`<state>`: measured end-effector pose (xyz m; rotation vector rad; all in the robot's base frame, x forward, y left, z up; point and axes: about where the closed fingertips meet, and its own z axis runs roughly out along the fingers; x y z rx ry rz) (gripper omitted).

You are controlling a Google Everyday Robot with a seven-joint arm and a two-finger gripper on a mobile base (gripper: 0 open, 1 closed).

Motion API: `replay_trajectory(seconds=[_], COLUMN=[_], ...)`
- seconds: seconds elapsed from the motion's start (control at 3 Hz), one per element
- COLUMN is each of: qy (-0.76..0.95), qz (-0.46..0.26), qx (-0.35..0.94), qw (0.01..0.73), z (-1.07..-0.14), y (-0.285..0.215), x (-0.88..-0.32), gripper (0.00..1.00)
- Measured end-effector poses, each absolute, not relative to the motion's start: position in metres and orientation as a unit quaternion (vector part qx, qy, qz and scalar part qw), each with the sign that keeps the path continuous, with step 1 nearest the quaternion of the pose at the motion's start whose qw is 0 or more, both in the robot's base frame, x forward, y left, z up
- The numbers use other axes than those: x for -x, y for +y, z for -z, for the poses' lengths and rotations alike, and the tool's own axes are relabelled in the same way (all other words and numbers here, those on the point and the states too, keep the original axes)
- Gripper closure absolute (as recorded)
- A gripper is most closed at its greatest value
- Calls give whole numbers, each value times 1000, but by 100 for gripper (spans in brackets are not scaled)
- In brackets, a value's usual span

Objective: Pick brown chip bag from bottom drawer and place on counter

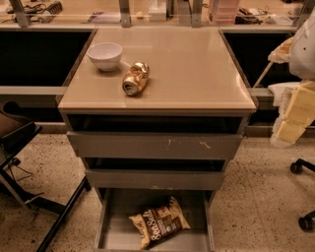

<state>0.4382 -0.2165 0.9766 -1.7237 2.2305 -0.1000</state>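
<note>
The brown chip bag [159, 221] lies flat in the open bottom drawer [109, 231], a little right of its middle, with its white lettering facing up. The beige counter [197, 69] tops the grey drawer cabinet. My gripper [294, 114] hangs at the right edge of the view, beside the counter's right front corner and well above and to the right of the bag. It holds nothing that I can see.
A white bowl [105, 54] and a crushed gold can [135, 78] sit on the counter's left half. The two upper drawers [157, 145] stand slightly open. A dark chair [19, 142] is on the left, chair wheels [301, 167] on the right, and a cluttered desk [147, 12] behind.
</note>
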Motion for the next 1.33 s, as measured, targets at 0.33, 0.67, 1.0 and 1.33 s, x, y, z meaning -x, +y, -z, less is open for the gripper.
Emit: replay_trajectory(seconds=[0.33, 0.67, 1.0, 1.33], qy=[781, 770, 740, 720], qz=[35, 23, -15, -78], qx=[603, 619, 650, 657], qw=[160, 155, 172, 209], z=[-977, -955, -907, -830], y=[-217, -212, -195, -181], x=[-438, -432, -413, -393], gripper=[0, 0, 0, 0])
